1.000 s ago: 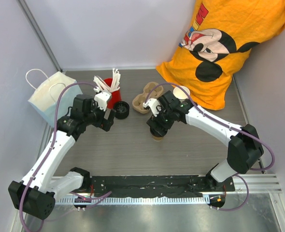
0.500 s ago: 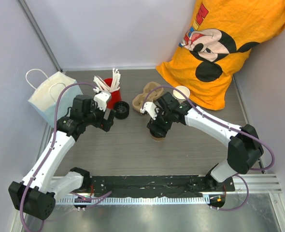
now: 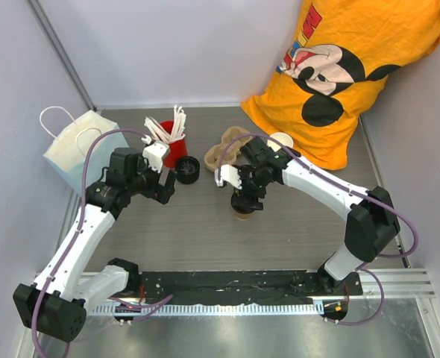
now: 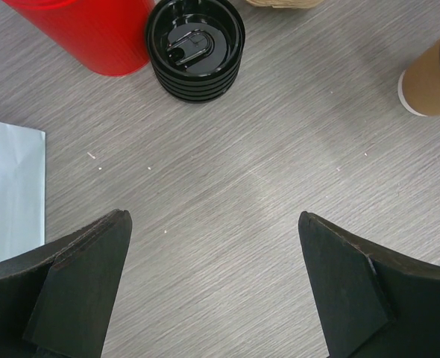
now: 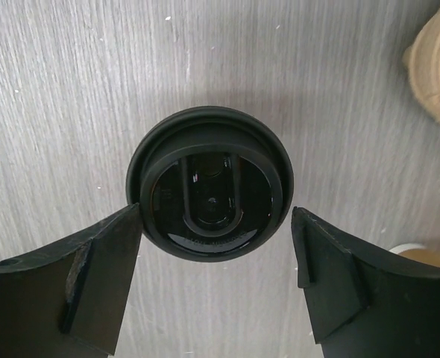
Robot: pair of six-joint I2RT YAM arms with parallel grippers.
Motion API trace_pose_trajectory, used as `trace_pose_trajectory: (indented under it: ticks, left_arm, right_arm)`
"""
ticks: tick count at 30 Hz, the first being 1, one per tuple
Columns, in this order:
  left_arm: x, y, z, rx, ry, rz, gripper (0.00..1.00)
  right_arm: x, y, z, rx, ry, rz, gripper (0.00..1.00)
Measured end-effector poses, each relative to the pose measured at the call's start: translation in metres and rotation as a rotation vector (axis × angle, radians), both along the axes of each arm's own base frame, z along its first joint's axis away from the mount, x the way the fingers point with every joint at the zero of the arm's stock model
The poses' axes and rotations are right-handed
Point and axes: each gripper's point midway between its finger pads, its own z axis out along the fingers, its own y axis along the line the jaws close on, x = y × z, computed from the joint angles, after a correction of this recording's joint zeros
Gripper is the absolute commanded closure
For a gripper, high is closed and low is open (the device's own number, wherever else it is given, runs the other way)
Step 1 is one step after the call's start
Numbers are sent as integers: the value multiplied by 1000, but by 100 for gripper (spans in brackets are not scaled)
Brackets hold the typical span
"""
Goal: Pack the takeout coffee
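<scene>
Since the earlier frame the right arm has swung its wrist toward the left over the cup. The left arm and the cup have kept their places.

Status: the takeout coffee [image 5: 205, 194], a small brown kraft paper cup with a round black plastic lid, stands upright on the grey wood-grain table [image 3: 205, 239], near the middle. The lid appears seated level on the rim. The cup is not yet in the brown pulp carrier tray [image 3: 227, 145] or the white paper bag [image 3: 74, 153], both well apart from it. Packing itself therefore appears to remain.

The right gripper [image 5: 216, 215] straddles the lid from above, jaws wide and close against its rim on both sides. Whether they press it cannot be told. The left gripper [image 4: 212, 224] hangs wide apart and empty over bare table, near the stack of black lids [image 4: 195, 48].

Condition: in the left wrist view the cup wall shows plain and undented.
</scene>
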Motion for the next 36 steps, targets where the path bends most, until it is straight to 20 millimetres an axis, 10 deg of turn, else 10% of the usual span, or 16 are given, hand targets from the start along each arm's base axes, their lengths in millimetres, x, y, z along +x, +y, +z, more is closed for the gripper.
trace_pose_trajectory:
  ticks: [10, 19, 28, 36]
  left_arm:
    - [-3, 2, -2, -24, 11, 18, 0]
    - [-2, 1, 1, -41, 1, 14, 0]
    - [1, -10, -4, -77, 30, 0, 0]
    - [15, -67, -24, -84, 129, -130, 0]
  right_arm:
    - [22, 17, 36, 90, -34, -41, 14]
    - [-3, 24, 95, 297, 66, -292, 28]
    - [-15, 41, 66, 291, 313, -436, 30]
    - [-18, 5, 50, 259, 390, -504, 30]
